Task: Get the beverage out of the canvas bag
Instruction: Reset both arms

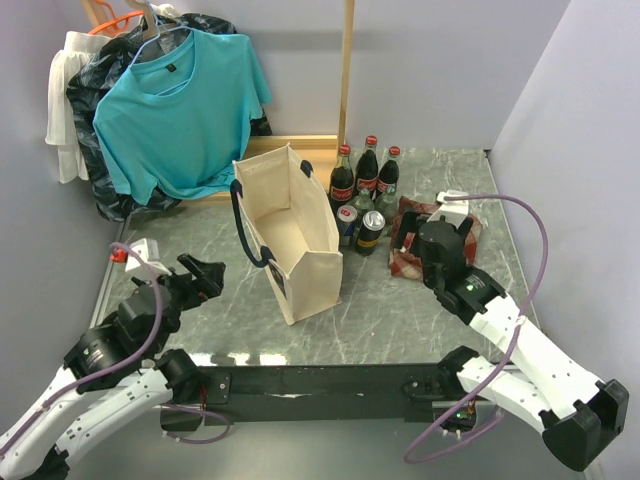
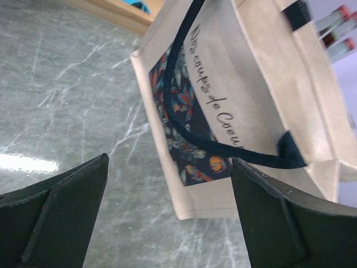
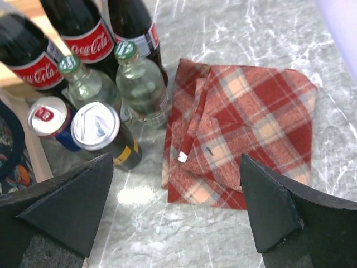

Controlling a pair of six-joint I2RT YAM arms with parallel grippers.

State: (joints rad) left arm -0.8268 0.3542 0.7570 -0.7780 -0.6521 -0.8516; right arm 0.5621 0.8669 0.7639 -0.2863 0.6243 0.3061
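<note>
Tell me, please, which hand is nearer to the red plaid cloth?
Right. The right hand hovers over the red plaid cloth; the left hand is across the table, on the other side of the canvas bag.

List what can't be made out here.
canvas bag: top view, its near wall hides part of the floor; can't tell if empty.
cola bottles: right wrist view, caps cut off by upper edge.
plaid cloth: top view, right gripper covers its middle.
</note>
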